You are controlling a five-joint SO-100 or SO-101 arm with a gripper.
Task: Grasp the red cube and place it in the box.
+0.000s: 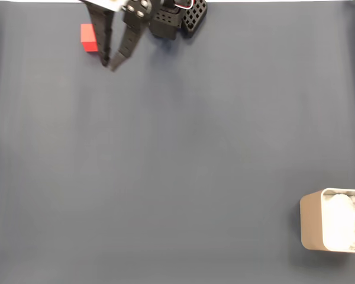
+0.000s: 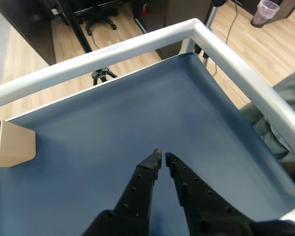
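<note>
- The blue worktop (image 1: 177, 154) lies bare between the red cube (image 1: 89, 37), near the top left of the fixed view, and the box (image 1: 311, 222), at the lower right edge with white lining inside.
- In the wrist view a pale metal rail (image 2: 137, 44) edges the worktop, with a wooden floor and an office chair (image 2: 99, 19) beyond.
- The arm reaches in from the top edge of the fixed view; the claw (image 1: 109, 63) hangs just right of the cube, its black fingers nearly together and holding nothing.
- The box is cut off at the frame edge in both views.
</note>
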